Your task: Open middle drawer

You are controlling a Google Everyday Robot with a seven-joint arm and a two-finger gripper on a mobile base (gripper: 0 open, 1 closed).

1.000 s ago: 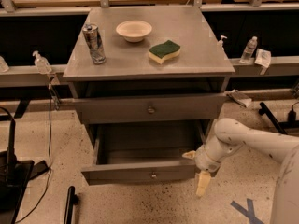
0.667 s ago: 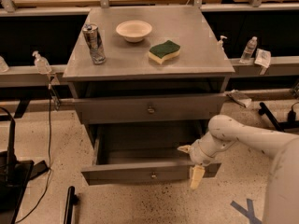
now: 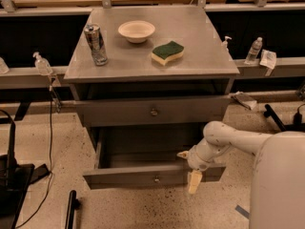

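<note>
The middle drawer (image 3: 143,175) is a grey metal drawer with a small round knob (image 3: 156,179). It stands pulled far out of the grey cabinet (image 3: 209,66), and its inside shows empty. My gripper (image 3: 190,170) is on the white arm (image 3: 238,140). It sits at the right part of this drawer's front panel, at the top edge, well to the right of the knob and not on it. The drawer above (image 3: 119,112) has its own knob (image 3: 154,112) and sticks out only a little.
On the cabinet top stand a metal can (image 3: 96,44), a white bowl (image 3: 137,31) and a green-and-yellow sponge (image 3: 167,52). Bottles (image 3: 255,50) stand on the side rails. Cables and a black stand (image 3: 9,166) are on the floor at left. My white base (image 3: 281,185) is at the lower right.
My gripper has moved a little to the left along the open drawer's front. The drawer has not visibly moved.
</note>
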